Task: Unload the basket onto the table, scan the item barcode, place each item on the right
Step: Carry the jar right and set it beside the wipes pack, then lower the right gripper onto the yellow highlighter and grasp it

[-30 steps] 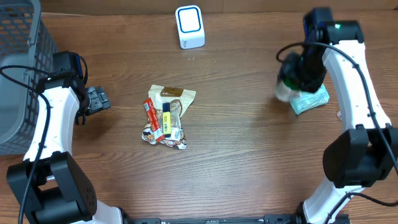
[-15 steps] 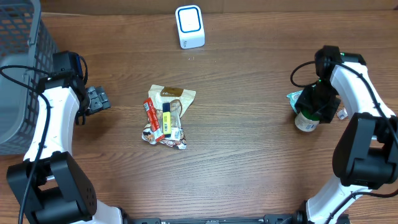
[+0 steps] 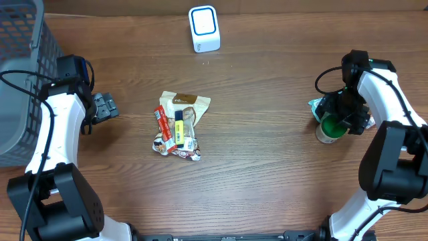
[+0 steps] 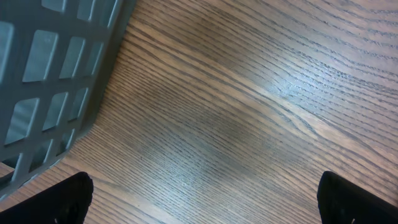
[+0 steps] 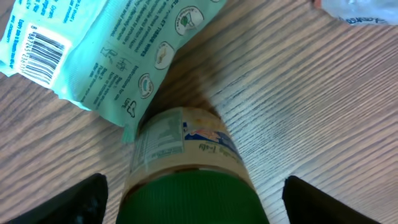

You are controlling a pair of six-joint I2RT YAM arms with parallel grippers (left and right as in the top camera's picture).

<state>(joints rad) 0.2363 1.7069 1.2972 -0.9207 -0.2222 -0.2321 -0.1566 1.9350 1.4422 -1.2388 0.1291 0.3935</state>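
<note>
right gripper [image 3: 336,115]: directly over the jar [image 5: 186,180] at the right edge of the table [image 3: 267,174]. its fingers [image 5: 68,202] stand apart, one on each side of the green lid. a thin strip of wood shows on both sides, so it is not clamped on anything.
jar: upright on the table, lid towards the wrist camera, label wrapped round its side. it appears to stand on its own weight. it sits well apart from the scanner [image 3: 204,29], which is at the far middle edge.
why here: this corner reads as a put-down spot. keeping the jar on its base stops it rolling, and the fingers straddling the lid leave room to lift straight up.
green packet [image 5: 106,50]: lying flat just beside the jar, one corner close to its base, barcode side up. a corner of a white wrapper [image 5: 354,12] shows beyond it.
pile of snacks [image 3: 179,125]: bunched in the middle of the table, between the two arms and nearer the scanner than the jar is. these are probably the items waiting their turn.
left gripper [image 3: 105,107]: low over bare wood just beside the basket [image 3: 20,67], fingers spread wide with nothing between them. it looks parked clear of the pile and the scanner.
stage, as a guess: one item set down at the right, the pile not yet picked from.
risk: a sideways pull-away could nudge the lid and tip the jar onto the packet.
</note>
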